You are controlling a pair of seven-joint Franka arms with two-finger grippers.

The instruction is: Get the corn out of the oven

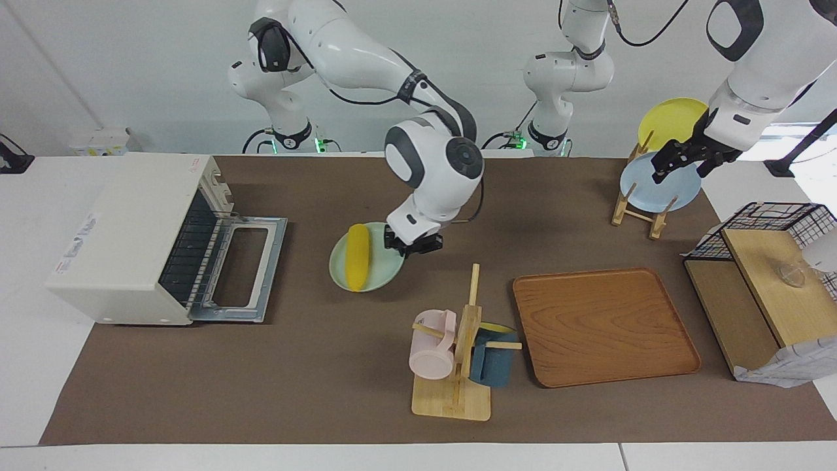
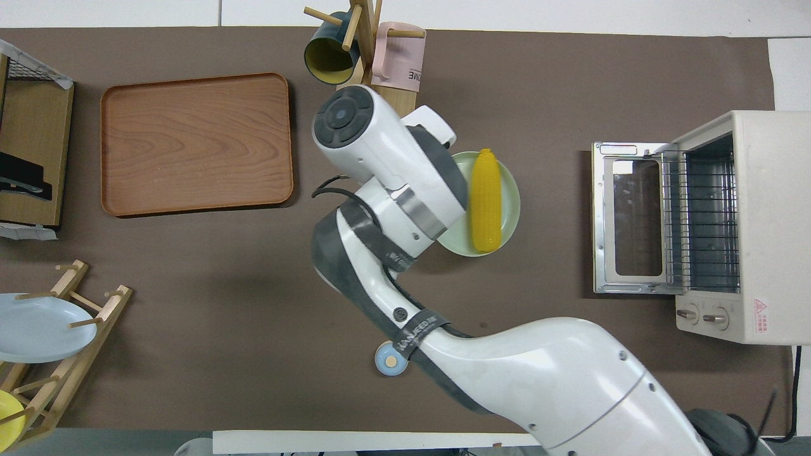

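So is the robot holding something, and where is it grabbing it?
The right gripper holds the pale green plate by its rim, on the edge toward the left arm's end of the table. The corn lies on the plate. The left gripper holds nothing.

Facing view high across the table, looking at both robots, overhead view steeply down from the robots' end — half a turn apart, both sharing the brown table (image 1: pixel 327 366) (image 2: pixel 253 285), oven (image 1: pixel 131 235) (image 2: pixel 754 215), wooden tray (image 1: pixel 601 327) (image 2: pixel 196 142).
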